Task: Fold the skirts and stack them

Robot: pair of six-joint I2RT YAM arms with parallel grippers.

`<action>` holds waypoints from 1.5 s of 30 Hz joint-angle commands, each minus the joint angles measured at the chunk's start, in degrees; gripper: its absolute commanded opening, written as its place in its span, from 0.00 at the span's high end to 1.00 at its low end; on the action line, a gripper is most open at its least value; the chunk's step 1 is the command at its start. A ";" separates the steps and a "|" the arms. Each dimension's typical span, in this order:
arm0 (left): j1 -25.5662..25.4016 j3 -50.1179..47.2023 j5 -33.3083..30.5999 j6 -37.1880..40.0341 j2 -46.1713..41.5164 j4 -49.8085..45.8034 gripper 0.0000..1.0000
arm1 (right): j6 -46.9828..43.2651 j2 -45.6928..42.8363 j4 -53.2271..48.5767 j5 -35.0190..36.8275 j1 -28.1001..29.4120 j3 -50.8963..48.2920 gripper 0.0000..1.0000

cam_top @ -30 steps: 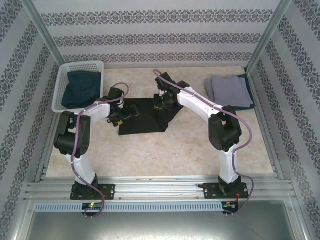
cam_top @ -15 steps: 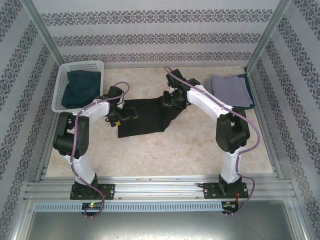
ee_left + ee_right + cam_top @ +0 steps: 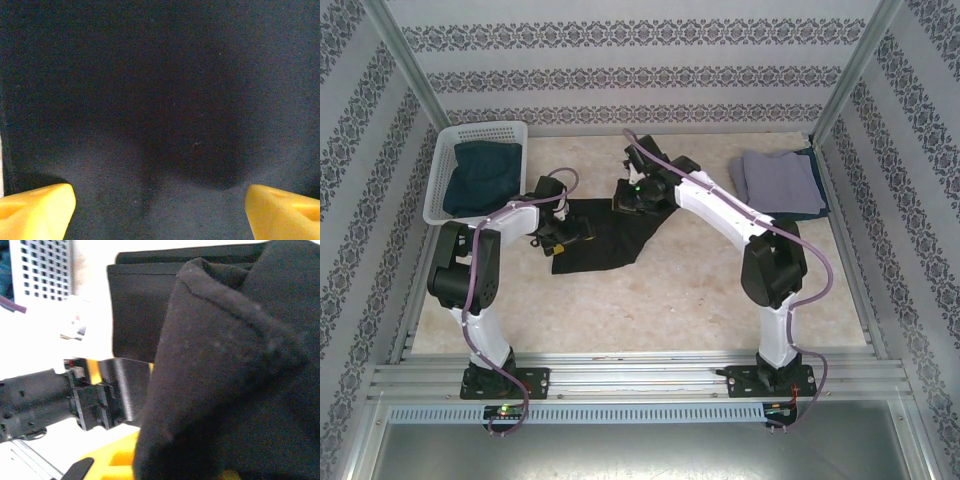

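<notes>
From above, we see the black skirt lying mid-desk, with the left jaws over its left edge and the right jaws pinching its far corner. At the left wrist, yellow fingertips stand wide apart over the skirt. At the right wrist, the skirt drapes from closed jaws.

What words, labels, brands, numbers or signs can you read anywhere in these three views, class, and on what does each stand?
No text can be read in any view.
Reddish marks on a white part left of the black skirt, right wrist view: too blurred to read.
Wall bands: ornament, not lettering.
White basket: no label visible.
</notes>
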 commanded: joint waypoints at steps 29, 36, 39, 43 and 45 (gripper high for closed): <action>3.92 1.64 -1.32 0.86 -12.31 -9.39 0.00 | 3.60 5.36 5.15 0.24 0.63 -4.34 1.00; 6.02 0.83 -5.98 4.09 -7.79 -10.76 0.30 | 3.13 4.78 5.14 -0.17 0.81 -4.16 1.00; 6.03 1.25 -5.46 5.49 -5.02 -9.48 0.46 | 3.08 4.75 5.14 -0.22 0.80 -4.16 1.00; 6.02 1.64 -2.80 7.10 -0.78 -7.18 0.65 | 3.10 4.92 5.14 -0.37 1.15 -4.00 1.00; 6.02 1.79 -2.60 7.12 0.96 -6.70 0.72 | 3.09 4.99 5.14 -0.56 1.25 -3.83 1.00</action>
